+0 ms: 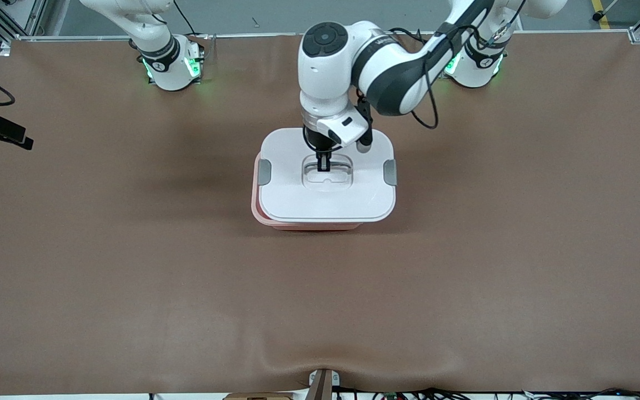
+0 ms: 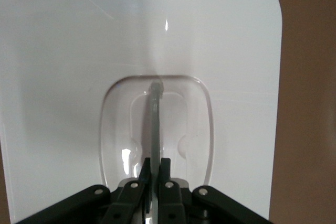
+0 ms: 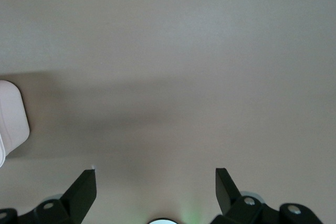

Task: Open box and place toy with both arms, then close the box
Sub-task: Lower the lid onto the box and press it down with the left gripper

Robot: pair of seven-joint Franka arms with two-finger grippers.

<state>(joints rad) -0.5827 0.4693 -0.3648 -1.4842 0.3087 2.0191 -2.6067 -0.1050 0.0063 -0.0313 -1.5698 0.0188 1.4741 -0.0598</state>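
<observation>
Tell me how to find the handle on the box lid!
Look at the middle of the brown table, where the pale pink box sits under its white lid. In the lid's centre is a clear sunken handle, pinched by the left gripper fingers, unlike the grey clips at the sides.

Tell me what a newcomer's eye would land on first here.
The box, with its white lid held just above it, sits mid-table. The left gripper is down in the lid's recess, shut on the clear handle. The right gripper hangs open over bare table toward the right arm's end; no toy shows anywhere.
</observation>
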